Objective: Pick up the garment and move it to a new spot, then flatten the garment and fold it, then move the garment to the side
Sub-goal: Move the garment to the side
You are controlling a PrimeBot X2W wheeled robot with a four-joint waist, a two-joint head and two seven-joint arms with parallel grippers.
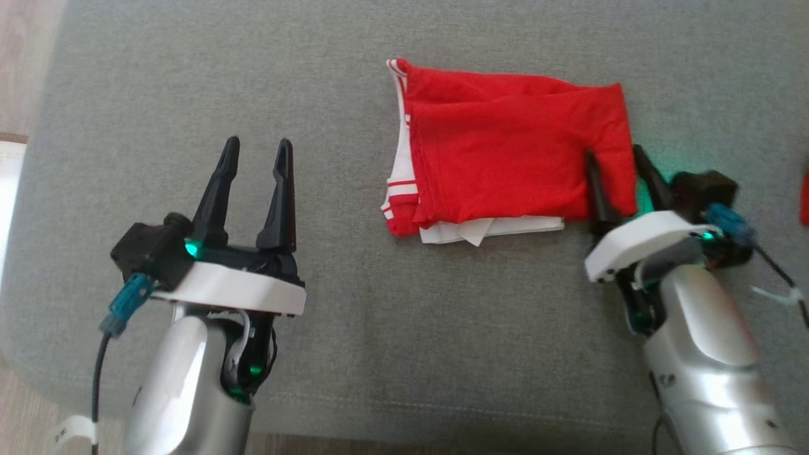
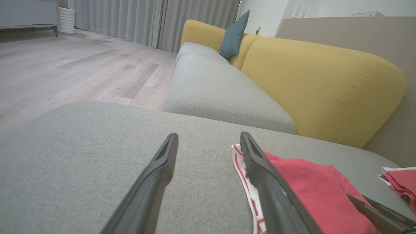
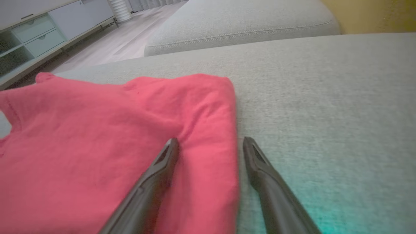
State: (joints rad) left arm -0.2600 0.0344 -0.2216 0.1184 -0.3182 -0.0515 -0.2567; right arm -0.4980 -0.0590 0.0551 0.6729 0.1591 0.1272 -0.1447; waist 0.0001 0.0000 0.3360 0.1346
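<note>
A broad grey sofa cushion (image 1: 442, 354) is carrying everything, with a yellow backrest (image 2: 325, 81) rising behind it in the left wrist view. The garment (image 1: 505, 164) is lying folded on the cushion's far middle, red side up, white striped trim showing along its left and near edges. The right hand (image 1: 614, 151) is standing open, straddling the garment's right edge: one finger is sitting over the red fabric, the other over bare cushion just beside it, gripping nothing. The left hand (image 1: 256, 148) is hanging open and empty, well left of the garment. A smaller red cloth (image 1: 804, 196) is peeking in at the right border.
</note>
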